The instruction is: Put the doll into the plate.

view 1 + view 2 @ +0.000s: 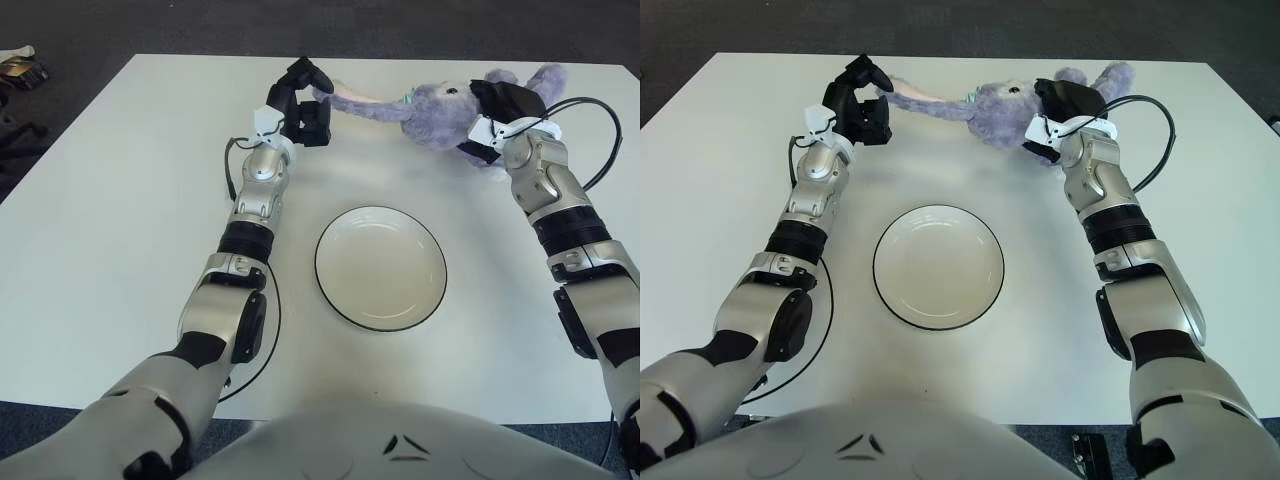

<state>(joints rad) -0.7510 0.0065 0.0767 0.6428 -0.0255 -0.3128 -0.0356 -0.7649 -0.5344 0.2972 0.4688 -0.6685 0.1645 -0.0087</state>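
A purple plush doll [440, 103] with long ears is stretched between my two hands beyond the plate, and it looks lifted off the table. My left hand [303, 100] is shut on the doll's long purple ear [360, 103] at its left end. My right hand [500, 112] is shut on the doll's body at its right side, partly hiding it. The white plate [381, 267] with a dark rim lies empty on the white table [120, 200], nearer to me than the doll and between my arms.
Dark floor surrounds the table, with a small object [20, 68] on it at the far left. A black cable [598, 140] loops by my right wrist, and another cable [270, 330] hangs along my left forearm.
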